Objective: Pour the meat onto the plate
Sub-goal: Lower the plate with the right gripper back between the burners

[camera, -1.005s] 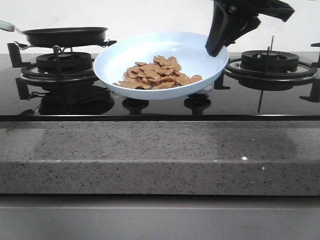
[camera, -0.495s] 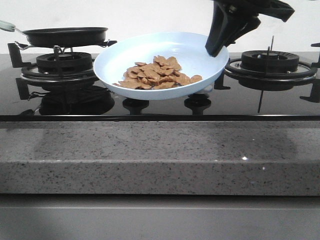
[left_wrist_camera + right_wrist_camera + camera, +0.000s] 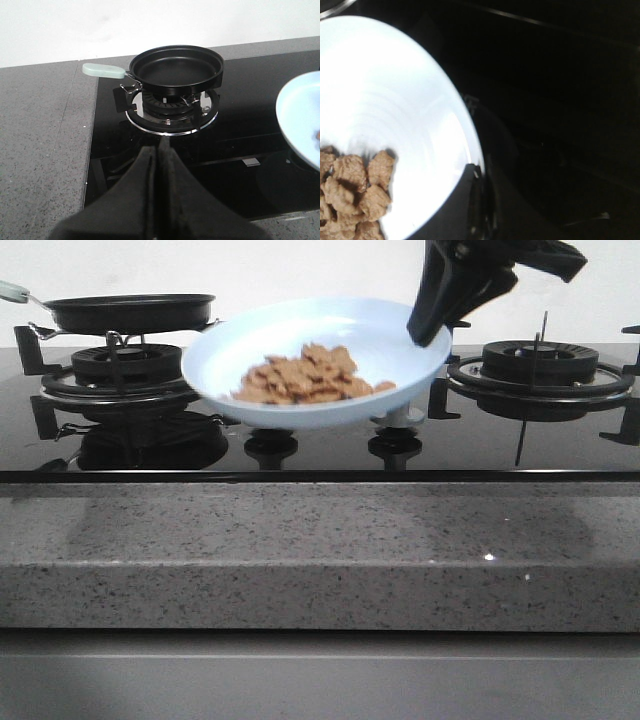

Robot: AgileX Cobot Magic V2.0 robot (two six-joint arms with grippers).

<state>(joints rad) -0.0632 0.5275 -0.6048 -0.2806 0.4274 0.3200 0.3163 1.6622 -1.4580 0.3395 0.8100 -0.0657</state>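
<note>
the right gripper (image 3: 428, 332) is clamped on the far right rim of the pale-blue plate (image 3: 240, 350), holding it in the air above the black glass hob (image 3: 560, 445), between the two burners. the plate is tipped slightly toward the camera, and the meat (image 3: 305, 377), a heap of small tan chunks, lies near its middle. in the right wrist view the meat (image 3: 352, 192) sits away from the gripped rim. the left gripper (image 3: 159, 165) hangs above the hob with its fingers pressed together on nothing. just beyond it a black frying pan (image 3: 175, 70) with a pale green handle (image 3: 102, 71) rests on the left burner (image 3: 170, 107). the hob is set into a speckled grey counter (image 3: 320, 550).
</note>
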